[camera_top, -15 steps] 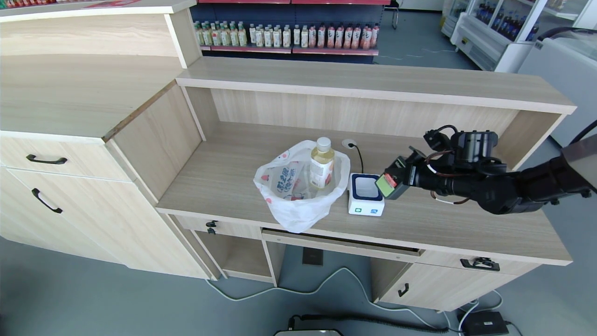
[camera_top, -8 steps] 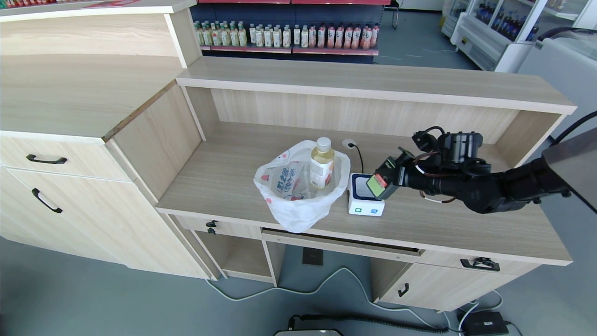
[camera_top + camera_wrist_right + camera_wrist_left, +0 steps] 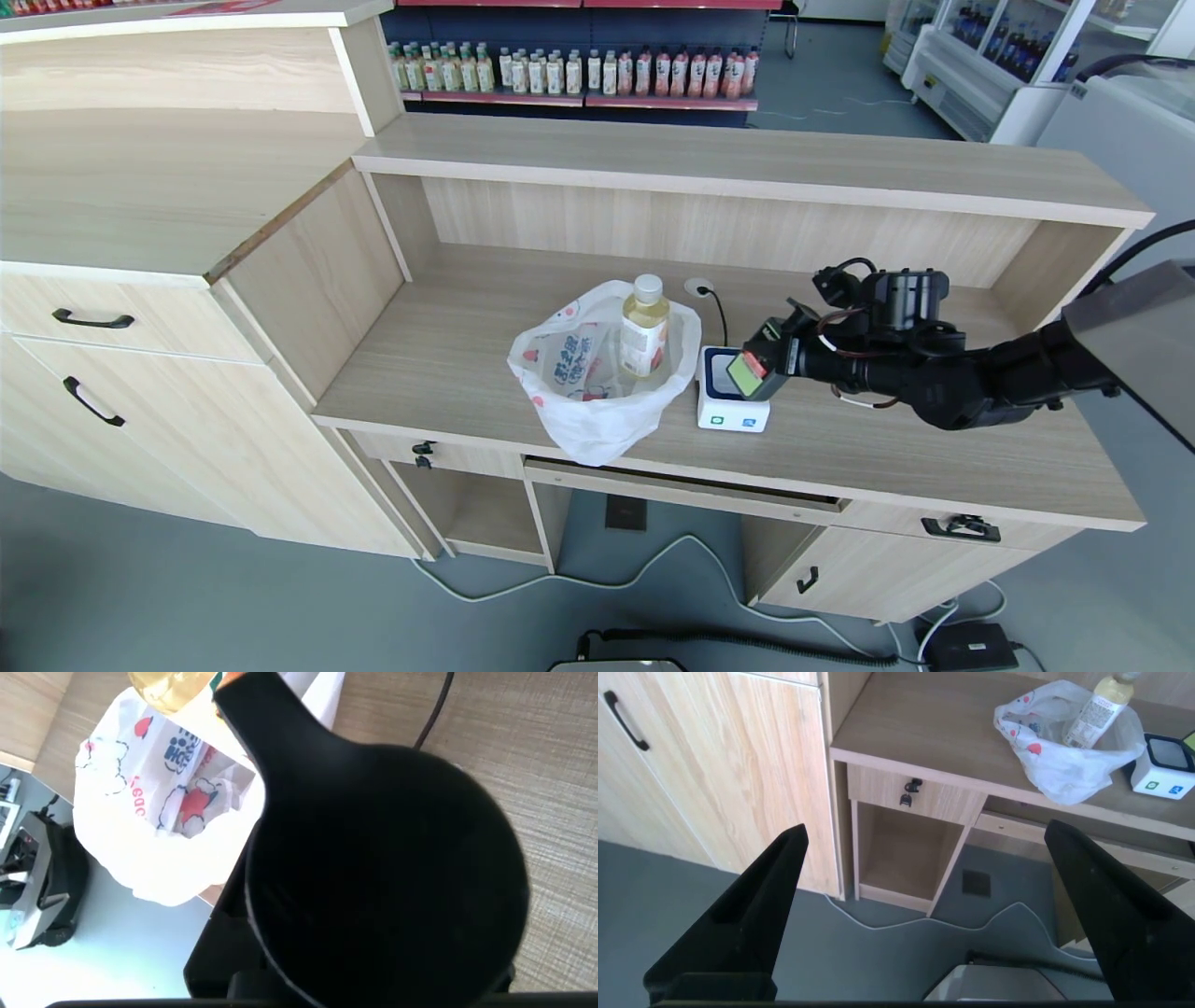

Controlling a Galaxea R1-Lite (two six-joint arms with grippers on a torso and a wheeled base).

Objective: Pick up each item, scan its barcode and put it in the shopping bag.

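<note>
One green packet [image 3: 746, 375], pinched in the right gripper [image 3: 761, 360], hovers at the scanner [image 3: 733, 416], apparently mid-scan, so next it needs carrying over the shopping bag [image 3: 588, 425]; the left gripper [image 3: 926, 833] gapes empty.

Your counter [image 3: 448, 355] is matt, pale wood-grain. The shopping bag [image 3: 579, 415] is thin, crinkled white plastic, and the bottle [image 3: 644, 334] in it is clear, glossy plastic. At the bag's 3 o'clock, the scanner [image 3: 733, 413] is smooth white plastic.

Shop: checkout counter [image 3: 840, 439], bottled drinks [image 3: 569, 73] shelved behind.
</note>
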